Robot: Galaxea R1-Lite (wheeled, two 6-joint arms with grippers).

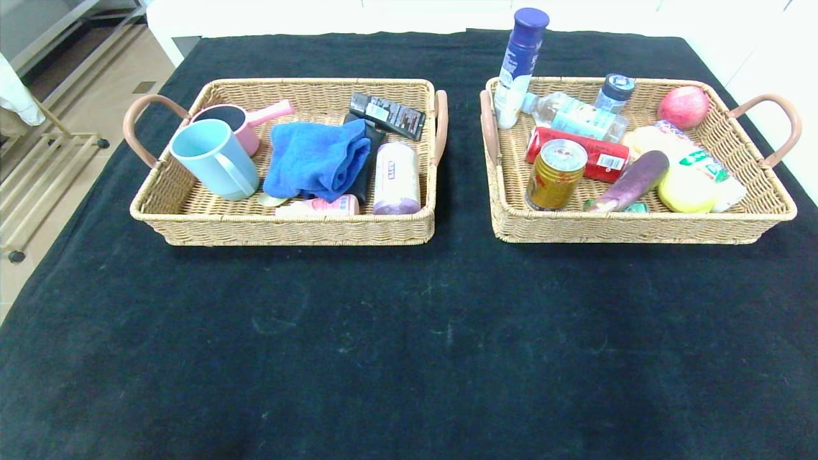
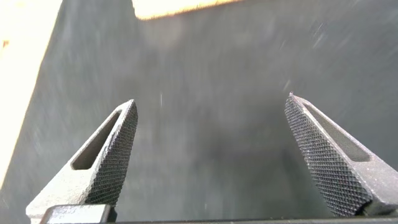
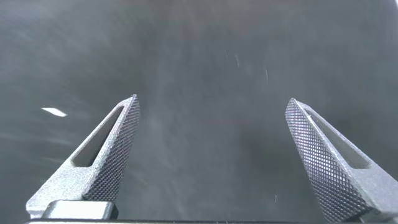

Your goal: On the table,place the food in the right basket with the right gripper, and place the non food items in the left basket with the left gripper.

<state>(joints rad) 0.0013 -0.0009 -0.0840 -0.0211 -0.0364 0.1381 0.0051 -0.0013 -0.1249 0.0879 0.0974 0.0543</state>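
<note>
The left basket (image 1: 192, 223) holds non-food: a light blue cup (image 1: 214, 160), a pink cup (image 1: 239, 121), a blue towel (image 1: 316, 160), a black packet (image 1: 388, 115), a lilac roll (image 1: 396, 177) and a pink tube (image 1: 323, 206). The right basket (image 1: 639, 227) holds food: a gold can (image 1: 555, 174), a red packet (image 1: 588, 156), an eggplant (image 1: 632, 182), an apple (image 1: 682, 107), bottles (image 1: 521, 67) and wrapped yellow items (image 1: 687, 176). Neither arm shows in the head view. My left gripper (image 2: 211, 109) and right gripper (image 3: 212, 107) are open over bare black cloth, nothing between the fingers.
A black cloth (image 1: 409, 332) covers the table, its front half bare. A metal rack (image 1: 38, 160) stands on the floor off the table's left edge. A white wall or surface runs along the far edge.
</note>
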